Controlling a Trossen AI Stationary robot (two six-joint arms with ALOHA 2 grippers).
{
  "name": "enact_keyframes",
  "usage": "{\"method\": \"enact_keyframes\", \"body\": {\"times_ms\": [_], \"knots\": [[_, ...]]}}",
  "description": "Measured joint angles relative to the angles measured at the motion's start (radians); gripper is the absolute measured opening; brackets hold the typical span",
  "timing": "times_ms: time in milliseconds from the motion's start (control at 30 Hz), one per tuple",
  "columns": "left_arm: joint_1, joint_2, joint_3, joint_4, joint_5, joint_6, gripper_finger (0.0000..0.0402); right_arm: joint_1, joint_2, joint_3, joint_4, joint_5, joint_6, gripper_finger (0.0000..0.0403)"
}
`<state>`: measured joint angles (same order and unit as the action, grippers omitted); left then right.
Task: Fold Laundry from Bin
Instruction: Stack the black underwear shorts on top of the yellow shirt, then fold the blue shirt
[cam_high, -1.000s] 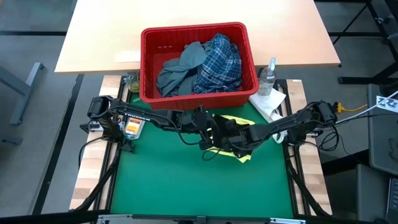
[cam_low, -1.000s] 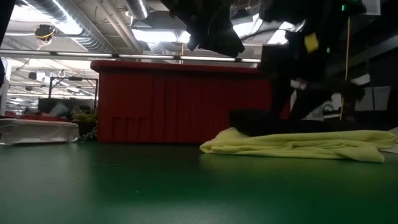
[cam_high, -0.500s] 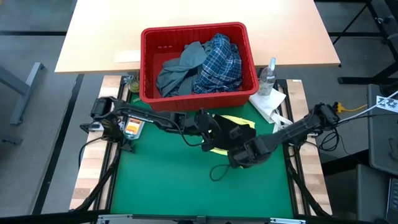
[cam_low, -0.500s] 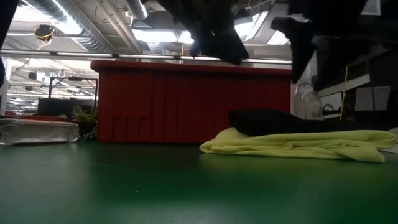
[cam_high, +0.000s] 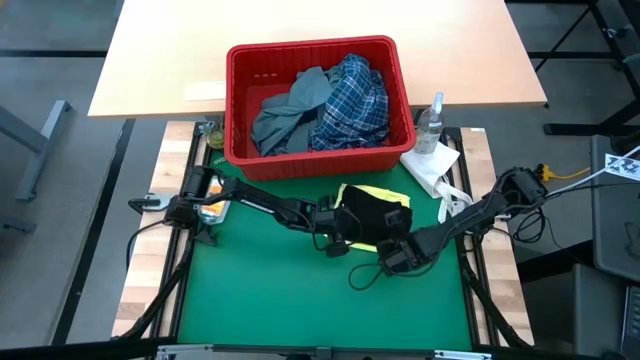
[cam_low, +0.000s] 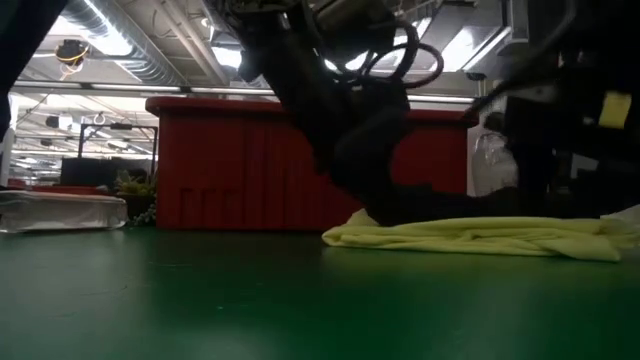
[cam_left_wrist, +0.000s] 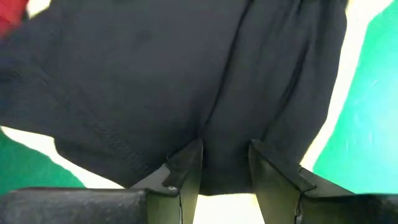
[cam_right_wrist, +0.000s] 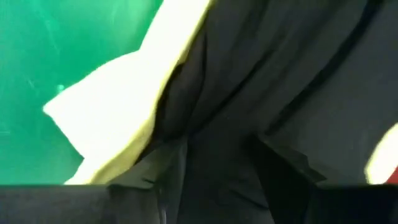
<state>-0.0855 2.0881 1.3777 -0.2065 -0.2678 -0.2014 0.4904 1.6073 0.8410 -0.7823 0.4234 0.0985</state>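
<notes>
Since a second ago, both arms have come lower and nearer the front of the worktop (cam_high: 250, 290), and each tool now sits at the near edge of the dark navy garment (cam_high: 368, 218).

The left tool (cam_high: 331, 241) is at the left front corner of the dark navy garment. In the left wrist view its two fingers (cam_left_wrist: 184, 171) stand a little apart, with the dark cloth (cam_left_wrist: 186, 81) just ahead of them and its edge between them. You cannot tell if they are pinching it.

The right tool (cam_high: 393, 257) is at the right front corner of the same garment. In the right wrist view its fingers (cam_right_wrist: 171, 168) are spread, and the dark cloth (cam_right_wrist: 286, 81) lies between and ahead of them. You cannot tell if it is gripped.

The dark navy garment lies on top of the small yellow garment (cam_high: 398, 196), which peeks out around its edges. In the low view the yellow garment (cam_low: 480, 238) lies flat on the green worktop.

The red bin (cam_high: 305, 158) stands behind both tools, well apart from them. Inside it lie the grey-blue garment (cam_high: 285, 112) and, beside it, the plaid shirt (cam_high: 352, 100).

A clear bottle (cam_high: 431, 122) and a white paper towel (cam_high: 432, 165) are beside the bin, behind the right tool.
</notes>
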Motion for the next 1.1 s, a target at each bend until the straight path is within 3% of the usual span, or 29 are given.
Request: {"method": "enact_keyframes", "body": {"times_ms": [300, 633, 733, 933, 1100], "knots": [[0.002, -0.06, 0.0, -0.043, 0.001, 0.002, 0.0128, 0.0, 0.0, -0.01, -0.072, -0.007, 0.009, 0.0188], [0.025, -0.359, 0.0, -0.124, 0.008, 0.003, 0.0128, 0.0, -0.05, 0.16, -0.321, 0.014, 0.008, 0.0188], [0.065, -0.471, 0.0, -0.126, -0.003, 0.039, 0.0128, 0.0, -0.079, 0.23, -0.367, 0.059, 0.001, 0.0188], [0.197, -0.643, 0.001, -0.113, -0.096, 0.107, 0.0128, -0.022, -0.126, 0.376, -0.468, 0.263, -0.044, 0.0188], [0.309, -0.711, 0.001, -0.123, -0.073, 0.106, 0.0128, -0.118, -0.157, 0.484, -0.466, 0.388, -0.213, 0.0188]]}}
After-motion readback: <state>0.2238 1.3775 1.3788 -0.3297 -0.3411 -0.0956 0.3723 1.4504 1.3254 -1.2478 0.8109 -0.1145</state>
